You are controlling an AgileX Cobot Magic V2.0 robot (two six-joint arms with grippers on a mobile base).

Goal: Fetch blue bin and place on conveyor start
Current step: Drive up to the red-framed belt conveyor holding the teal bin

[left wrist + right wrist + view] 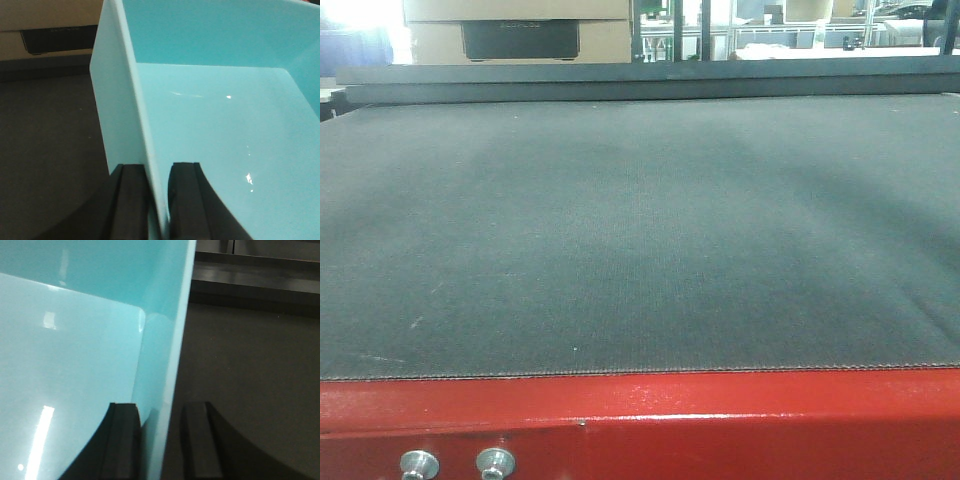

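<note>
Bin (215,115): pale turquoise tub, glossy inside; dark belt shows beside both side walls; resting or lifted, cannot tell.
Left end effector (157,172): pinching the bin's wall, one finger each side.
Right end effector (160,410): spread astride the opposite wall, outer finger apart from it.
Belt (640,220): grey, textured, wide.
Frame (720,410): red, at belt's 6 o'clock edge; silver bolts (420,464) at 7 o'clock.
Box (510,30): cardboard, 11 o'clock, beyond belt.

Left end effector (159,171) clamped; right end effector (160,409) parted.
</note>
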